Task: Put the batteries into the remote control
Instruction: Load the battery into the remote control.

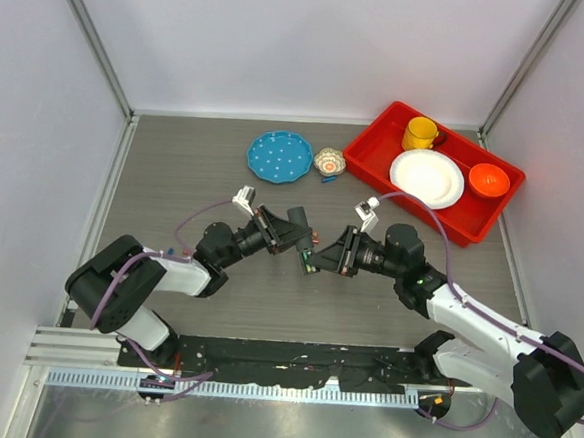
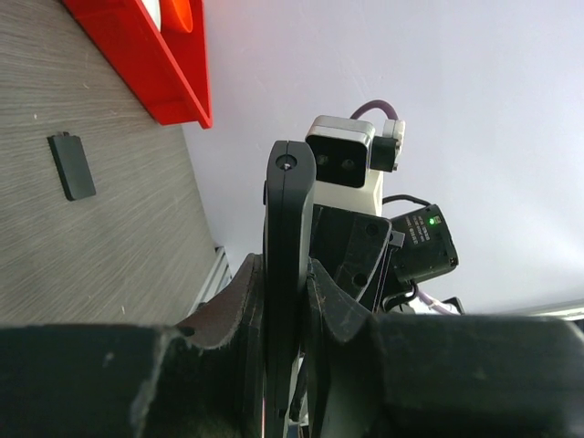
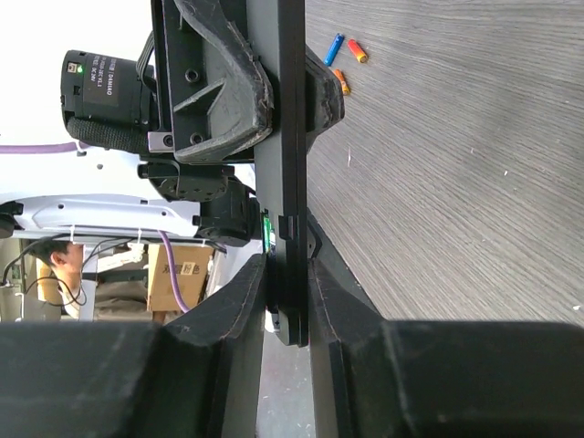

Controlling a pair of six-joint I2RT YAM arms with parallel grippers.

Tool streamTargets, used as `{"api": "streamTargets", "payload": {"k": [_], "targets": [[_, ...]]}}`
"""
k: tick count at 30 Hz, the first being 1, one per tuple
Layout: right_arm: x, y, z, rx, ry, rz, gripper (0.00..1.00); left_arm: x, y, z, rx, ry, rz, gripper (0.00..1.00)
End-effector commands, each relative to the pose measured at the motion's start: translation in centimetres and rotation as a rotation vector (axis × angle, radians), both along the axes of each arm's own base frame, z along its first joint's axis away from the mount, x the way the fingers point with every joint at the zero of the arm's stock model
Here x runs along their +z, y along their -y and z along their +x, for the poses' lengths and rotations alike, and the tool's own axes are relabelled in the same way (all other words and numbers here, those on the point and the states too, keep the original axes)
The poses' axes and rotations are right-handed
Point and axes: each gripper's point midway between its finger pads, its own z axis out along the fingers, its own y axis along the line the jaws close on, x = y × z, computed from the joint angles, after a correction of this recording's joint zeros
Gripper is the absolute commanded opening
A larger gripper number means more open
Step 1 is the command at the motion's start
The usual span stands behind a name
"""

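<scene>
Remote control [image 2: 288,210] hangs edge-on above the bench [image 3: 438,182], your left pincer [image 2: 285,278] clamped on one end and your right pincer [image 3: 287,274] squeezing the other, green battery [image 3: 267,230] sitting in its open compartment.

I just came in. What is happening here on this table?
Two robot arms meet above the middle of the table. The left gripper has its fingers shut on a slim black remote control, held edge-on in the air. The right gripper clamps the same remote from the other side. A small green bit shows in the remote between the right fingers, perhaps a battery. A flat black piece, possibly the battery cover, lies on the table.
</scene>
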Motion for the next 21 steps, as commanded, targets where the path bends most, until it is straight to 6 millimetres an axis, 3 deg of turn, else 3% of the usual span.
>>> {"api": "streamTargets", "payload": {"k": [1, 21], "targets": [[1.6, 0.1, 2.8, -0.097, 0.063, 0.023, 0.25, 6.8, 0.3, -4.4, -0.134, 0.223, -0.196, 0.0], [2.3, 0.1, 0.6, 0.0, 0.071, 0.04, 0.4, 6.6, 0.5, -3.9, -0.118, 0.23, -0.187, 0.0]]}}
